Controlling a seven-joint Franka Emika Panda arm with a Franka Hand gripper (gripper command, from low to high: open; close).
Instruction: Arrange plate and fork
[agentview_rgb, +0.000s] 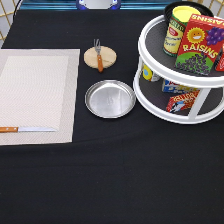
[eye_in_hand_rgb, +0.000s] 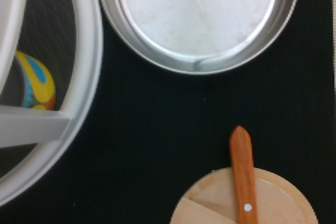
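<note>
The shiny silver plate (agentview_rgb: 110, 98) lies flat on the black cloth near the middle of the exterior view, just right of the placemat. Above it, the fork (agentview_rgb: 99, 56) with its orange-brown wooden handle rests across a round wooden coaster (agentview_rgb: 100, 57), tines toward the exterior view's top. In the wrist view the plate's rim (eye_in_hand_rgb: 196, 64) and the fork's handle (eye_in_hand_rgb: 242, 170) on the coaster (eye_in_hand_rgb: 277, 205) show from close by. The gripper does not appear in the exterior view.
A beige placemat (agentview_rgb: 37, 95) covers the exterior view's left, with a knife (agentview_rgb: 27, 129) near its bottom edge. A white two-tier turntable rack (agentview_rgb: 150, 75) at the right holds a raisins box (agentview_rgb: 200, 45), a can (agentview_rgb: 176, 30) and other packages.
</note>
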